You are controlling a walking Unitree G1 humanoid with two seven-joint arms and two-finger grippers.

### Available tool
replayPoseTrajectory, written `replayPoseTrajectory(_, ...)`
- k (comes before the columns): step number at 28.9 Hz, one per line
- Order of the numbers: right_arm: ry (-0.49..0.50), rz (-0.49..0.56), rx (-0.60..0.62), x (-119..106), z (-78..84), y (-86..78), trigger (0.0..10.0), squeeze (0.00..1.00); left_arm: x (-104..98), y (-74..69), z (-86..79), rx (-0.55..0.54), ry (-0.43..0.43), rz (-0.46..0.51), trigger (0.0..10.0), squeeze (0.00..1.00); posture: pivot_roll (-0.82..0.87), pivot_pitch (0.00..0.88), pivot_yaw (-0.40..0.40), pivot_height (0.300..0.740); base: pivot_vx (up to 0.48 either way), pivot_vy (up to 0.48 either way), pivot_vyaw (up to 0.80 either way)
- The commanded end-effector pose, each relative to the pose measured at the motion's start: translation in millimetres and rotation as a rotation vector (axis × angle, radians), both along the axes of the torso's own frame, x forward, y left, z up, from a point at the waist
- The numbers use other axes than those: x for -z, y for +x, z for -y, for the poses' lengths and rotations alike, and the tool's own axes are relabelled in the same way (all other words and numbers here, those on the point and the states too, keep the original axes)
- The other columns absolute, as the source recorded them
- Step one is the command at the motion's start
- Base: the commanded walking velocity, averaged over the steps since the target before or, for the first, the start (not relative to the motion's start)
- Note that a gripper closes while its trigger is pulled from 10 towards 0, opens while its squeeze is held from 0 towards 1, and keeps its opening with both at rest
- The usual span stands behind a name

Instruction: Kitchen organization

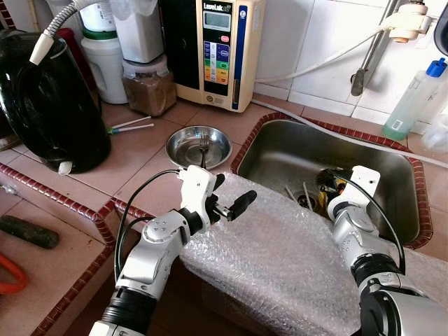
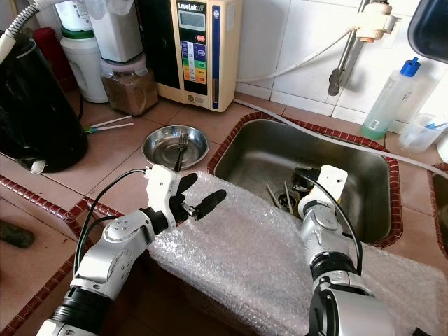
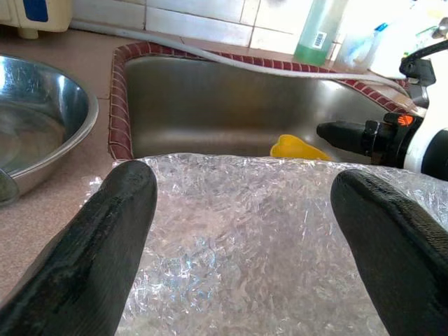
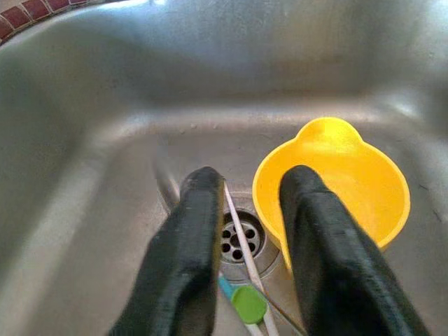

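The left hand (image 1: 227, 198) hovers released, fingers (image 3: 105, 238) spread wide, over a sheet of bubble wrap (image 1: 280, 245) draped across the tabletop (image 1: 140, 164) edge. Just beyond it sits a steel bowl (image 1: 198, 145) with a fork (image 1: 204, 148) inside. The right hand (image 4: 245, 210) reaches down into the sink (image 1: 301, 150), fingers a little apart and grasping nothing. A thin white utensil (image 4: 241, 241), perhaps a chopstick, lies beneath its fingertips across the drain (image 4: 241, 241), and a yellow cup (image 4: 350, 182) rests just beside them.
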State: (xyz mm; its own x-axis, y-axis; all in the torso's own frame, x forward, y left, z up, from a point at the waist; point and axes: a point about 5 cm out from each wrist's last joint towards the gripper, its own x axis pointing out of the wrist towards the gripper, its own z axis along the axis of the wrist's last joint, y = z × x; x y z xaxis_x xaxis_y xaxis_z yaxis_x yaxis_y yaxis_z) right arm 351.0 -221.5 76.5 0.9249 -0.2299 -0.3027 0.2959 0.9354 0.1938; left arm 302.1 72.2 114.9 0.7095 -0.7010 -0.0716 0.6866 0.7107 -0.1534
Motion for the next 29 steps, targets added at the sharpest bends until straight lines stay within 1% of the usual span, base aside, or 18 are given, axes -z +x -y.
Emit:
replayPoseTrajectory(1,0.019,-0.061,0.0,10,-1.3,-4.3,10.0,1.0,1,-0.6,0.7,0.014,0.02,0.003,10.0,1.0,0.02,0.0,0.003,0.74,0.0,0.0,0.0)
replayPoseTrajectory(5,0.003,-0.059,-0.003,10,-2.4,-3.7,10.0,1.0,-4,3.0,-0.8,-0.023,0.012,0.034,10.0,1.0,0.02,0.0,0.003,0.74,0.0,0.0,0.0)
replayPoseTrajectory(7,0.004,-0.051,-0.017,8,-5.3,-1.7,10.0,1.0,-7,6.8,-3.0,-0.06,0.025,0.05,10.0,1.0,0.02,0.0,0.003,0.74,0.0,0.0,0.0)
replayPoseTrajectory(8,-0.001,-0.044,-0.034,6,-8.1,-0.2,10.0,1.0,-9,10.2,-5.1,-0.093,0.047,0.066,10.0,1.0,0.02,0.0,0.004,0.74,0.0,0.0,0.0)
replayPoseTrajectory(11,-0.053,-0.001,-0.083,0,-14.5,3.5,10.0,1.0,-19,17.7,-8.4,-0.148,0.021,0.111,10.0,1.0,0.02,0.0,0.004,0.74,0.0,0.0,0.0)
replayPoseTrajectory(12,-0.051,-0.001,-0.089,-1,-16.4,4.0,10.0,1.0,-21,19.2,-9.5,-0.161,0.023,0.122,10.0,1.0,0.02,0.0,0.005,0.74,0.0,0.0,0.0)
replayPoseTrajectory(14,-0.006,0.015,-0.127,-2,-24.8,6.2,10.0,1.0,-26,23.0,-12.4,-0.196,0.03,0.166,10.0,1.0,0.02,0.0,0.007,0.74,0.0,0.0,0.0)
replayPoseTrajectory(16,-0.019,0.013,-0.135,-2,-25.7,6.4,10.0,1.0,-27,23.6,-12.8,-0.202,0.032,0.173,10.0,1.0,0.02,0.0,0.008,0.74,0.0,0.0,0.0)
replayPoseTrajectory(17,-0.034,0.041,-0.17,-5,-30.4,7.3,10.0,0.0,-28,26.8,-15.5,-0.23,0.052,0.189,10.0,1.0,0.03,0.0,0.008,0.74,0.0,0.0,0.0)
replayPoseTrajectory(20,-0.037,0.063,-0.181,-7,-33.0,8.0,10.0,0.0,-29,30.6,-18.8,-0.264,0.058,0.193,10.0,1.0,0.02,0.0,0.008,0.74,0.0,0.0,0.0)
replayPoseTrajectory(22,-0.064,0.069,-0.174,-8,-32.5,7.9,10.0,0.0,-29,33.9,-22.1,-0.297,0.068,0.199,10.0,1.0,0.02,0.0,0.008,0.74,0.0,0.0,0.0)
replayPoseTrajectory(24,-0.066,0.091,-0.183,-10,-33.3,8.1,10.0,0.0,-29,37.6,-26.1,-0.33,0.082,0.209,10.0,1.0,0.02,0.0,0.007,0.74,0.0,0.0,0.0)
replayPoseTrajectory(26,-0.129,0.109,-0.224,-13,-35.3,8.9,10.0,0.0,-28,40.6,-29.4,-0.35,0.09,0.209,10.0,1.0,0.02,0.0,0.007,0.74,0.0,0.0,0.0)
replayPoseTrajectory(28,-0.152,0.158,-0.231,-19,-35.6,9.6,10.0,0.0,-26,42.5,-31.5,-0.362,0.099,0.211,10.0,1.0,0.01,0.0,0.007,0.74,0.0,0.0,0.0)
replayPoseTrajectory(29,-0.161,0.166,-0.233,-21,-35.3,9.7,10.0,0.0,-26,43.3,-32.2,-0.366,0.1,0.211,10.0,1.0,0.01,0.0,0.007,0.74,0.0,0.0,0.0)
